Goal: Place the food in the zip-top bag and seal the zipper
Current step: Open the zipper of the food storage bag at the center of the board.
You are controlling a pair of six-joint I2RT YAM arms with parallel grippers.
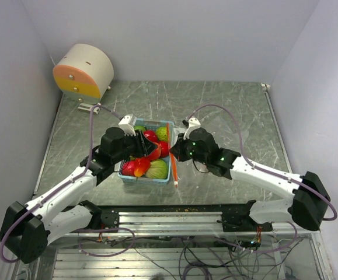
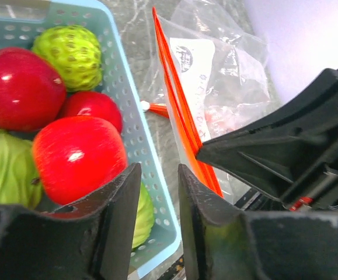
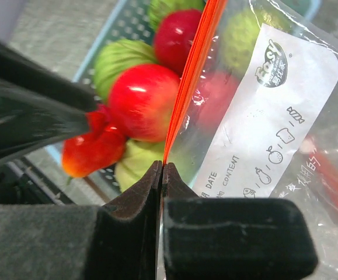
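The food, glossy red fruits and green ones, lies piled in a light blue basket. Beside the basket's right wall stands the clear zip-top bag, its red-orange zipper edge-up. My right gripper is shut on the middle of that zipper. In the top view it sits just right of the strip. My left gripper is open, with nothing held. It hangs over the fruits.
A round white and orange drum stands at the back left corner. Grey walls close the table on three sides. Purple cables loop over both arms. The two grippers are close together across the bag's mouth.
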